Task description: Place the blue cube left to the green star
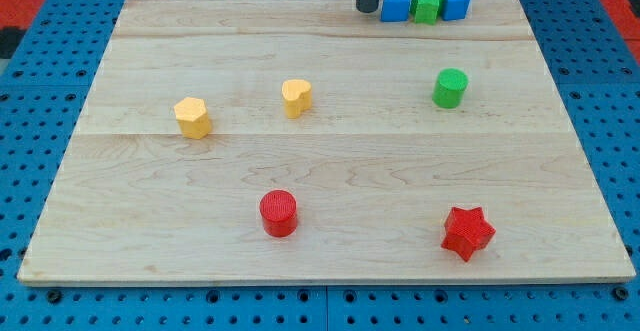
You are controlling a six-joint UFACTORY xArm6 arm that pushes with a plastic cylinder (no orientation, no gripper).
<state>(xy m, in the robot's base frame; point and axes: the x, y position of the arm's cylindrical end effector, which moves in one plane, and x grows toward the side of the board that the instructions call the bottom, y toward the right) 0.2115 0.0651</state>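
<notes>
The green star [427, 5] sits at the view's top edge of the wooden board [320, 201]. A blue block [396, 6] with a peaked top touches the star's left side. The blue cube [456, 1] touches the star's right side. The three form a tight row. My tip [368, 9] is at the view's top, just left of the peaked blue block, close to it or touching it. The rod rises out of the frame above.
A green cylinder [450, 88] stands below the row. A yellow heart [296, 97] and a yellow hexagonal block [192, 117] lie left of centre. A red cylinder [279, 213] and a red star [467, 233] lie near the view's bottom.
</notes>
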